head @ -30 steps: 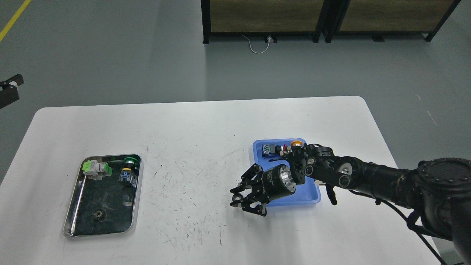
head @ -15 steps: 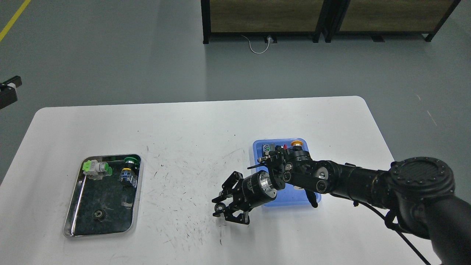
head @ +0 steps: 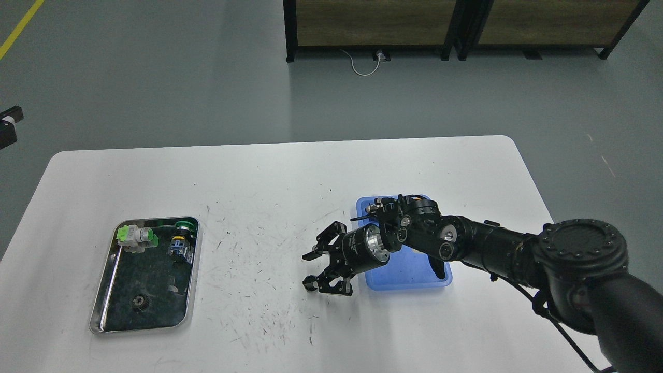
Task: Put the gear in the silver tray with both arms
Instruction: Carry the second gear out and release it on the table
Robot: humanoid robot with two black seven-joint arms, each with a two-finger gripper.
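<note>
The silver tray (head: 106, 280) lies at the table's left front. It holds a small dark gear (head: 139, 301), a white and green push-button (head: 135, 237) and a green-topped switch (head: 181, 239). My right gripper (head: 322, 265) hovers over mid table, just left of the blue tray, well right of the silver tray. Its claws are spread, and a second small gear (head: 311, 283) sits at the tips of the lower claws. My left arm's end (head: 9, 127) shows only as a small black and white part at the left edge, far from the table's things.
The blue plastic tray (head: 414, 277) lies right of centre, partly under my right forearm (head: 466, 246). The white table is scuffed with dark marks in the middle. Dark cabinets (head: 373, 26) stand on the floor beyond the table.
My right gripper moved left from over the blue tray with the small gear at its claw tips, then opened its claws. The left arm's end drew back toward the left edge.
</note>
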